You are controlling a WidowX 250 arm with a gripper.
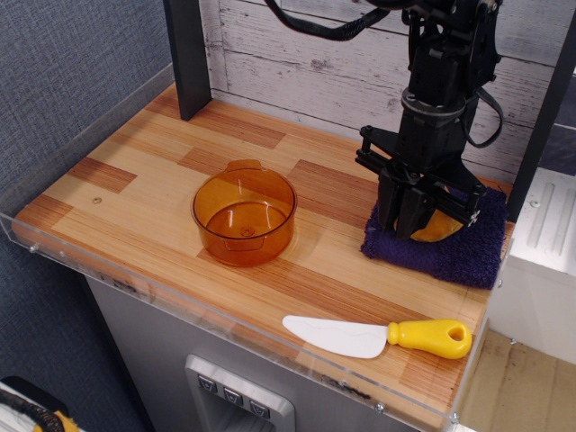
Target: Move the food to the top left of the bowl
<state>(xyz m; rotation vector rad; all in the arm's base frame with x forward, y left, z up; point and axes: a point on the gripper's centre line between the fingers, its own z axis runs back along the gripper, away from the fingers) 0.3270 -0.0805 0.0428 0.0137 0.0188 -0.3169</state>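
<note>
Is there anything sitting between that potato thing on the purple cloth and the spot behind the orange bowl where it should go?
Nothing visible. The food lies on the purple cloth under the gripper; only bare wood separates it from the area up-left of the bowl.

A dark purple cloth [459, 255] lies on the wooden table [135, 171] directly under the pincer, and a yellow-handled white knife [378, 337] lies nearer the front edge, well below it.

Wooden counter [135, 171]: orange bowl [244, 216], purple cloth [450, 247], yellow-handled knife [378, 337].
</note>
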